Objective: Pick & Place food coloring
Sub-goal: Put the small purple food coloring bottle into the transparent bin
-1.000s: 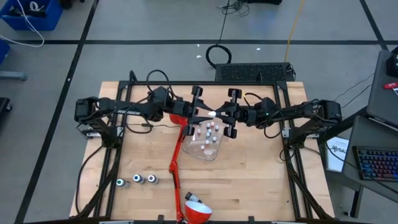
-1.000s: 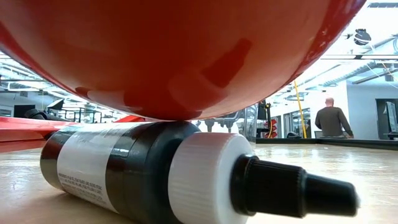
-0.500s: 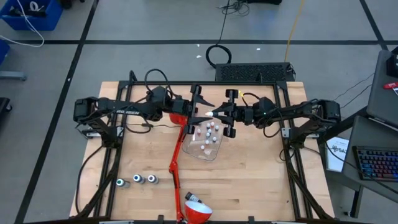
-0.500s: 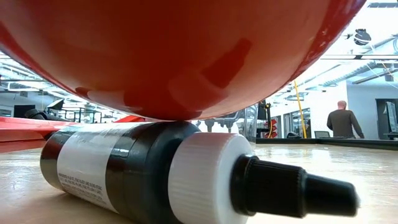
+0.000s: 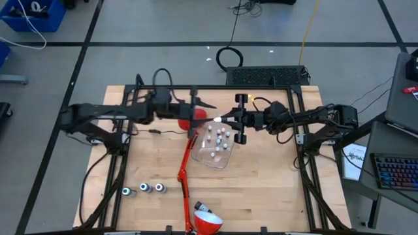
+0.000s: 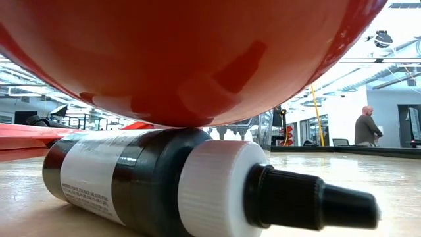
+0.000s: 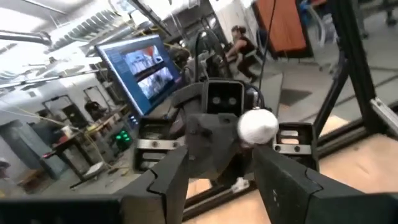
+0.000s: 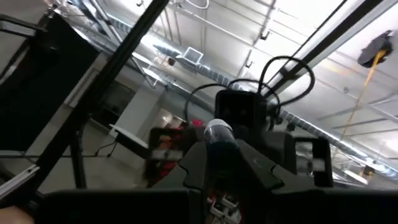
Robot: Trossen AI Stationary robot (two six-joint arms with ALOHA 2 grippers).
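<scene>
Above the clear tub (image 5: 215, 156), my right gripper (image 5: 224, 120) (image 8: 219, 148) is shut on one tiny white-topped food coloring bottle (image 5: 217, 120). My left gripper (image 5: 201, 108) (image 7: 230, 180) is open and faces it from the table's left, a short way off and touching nothing. Several tiny bottles (image 5: 219, 138) stand inside the tub. Three dark round bottles (image 5: 144, 189) stand near the near left edge. A fourth dark bottle (image 5: 202, 207) (image 6: 164, 178) lies on its side under the red lamp head (image 6: 184, 52). My right gripper pinches the tiny bottle between its two fingertips (image 8: 196, 155), just below its white top (image 8: 219, 132). The fingers come in tilted upward from the table's right. The bottle (image 7: 258, 124) is lifted clear, above the tub.
The red desk lamp's arm (image 5: 185, 166) runs from its base (image 5: 186, 121) near the left gripper down to its head (image 5: 206, 224) at the near edge, passing the tub's left side. Bare wood lies to the near right (image 5: 268, 196). A person (image 6: 367, 126) stands far behind.
My left arm has drawn back toward the table's left edge, taking its open gripper away from the right gripper. My right gripper has kept the tiny bottle and shifted slightly left. The person in the background has walked right.
</scene>
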